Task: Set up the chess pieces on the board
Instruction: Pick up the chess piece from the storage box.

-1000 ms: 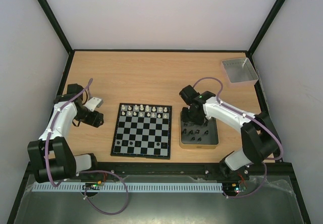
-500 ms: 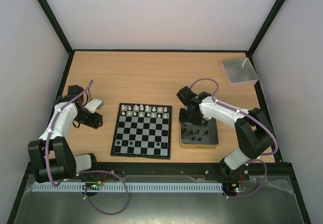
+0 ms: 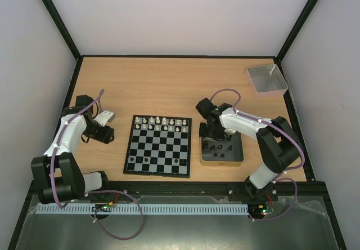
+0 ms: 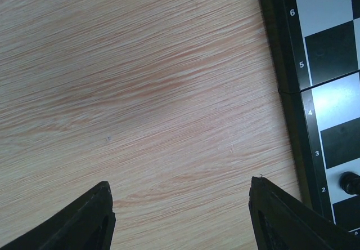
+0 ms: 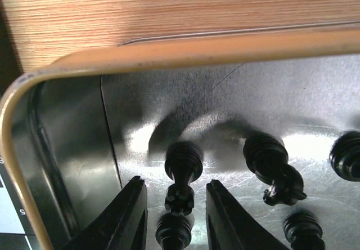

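The board [image 3: 158, 148] lies at the table's middle, with white chess pieces [image 3: 160, 124] along its two far rows and a few black ones [image 3: 147, 160] near its front. Other black pieces lie in a metal tin [image 3: 222, 162] right of it. My right gripper [image 3: 209, 130] reaches down into the tin's far left corner. In the right wrist view it [image 5: 175, 191] is open, and its jaws straddle a lying black piece [image 5: 182, 177] with a gap on each side. My left gripper [image 4: 181, 196] hangs open over bare wood, left of the board's edge [image 4: 332, 53].
A grey tray [image 3: 266, 79] stands at the far right corner. More black pieces [image 5: 273, 168] lie close to the right of the straddled one, and another [image 5: 174, 233] sits just below it. The tin's rim [image 5: 185, 50] rises just ahead of the fingers. A black piece [image 4: 350, 182] stands near the board's left edge.
My right gripper has shifted a little left inside the tin and its jaws have narrowed around a black piece. The left arm has hardly moved.
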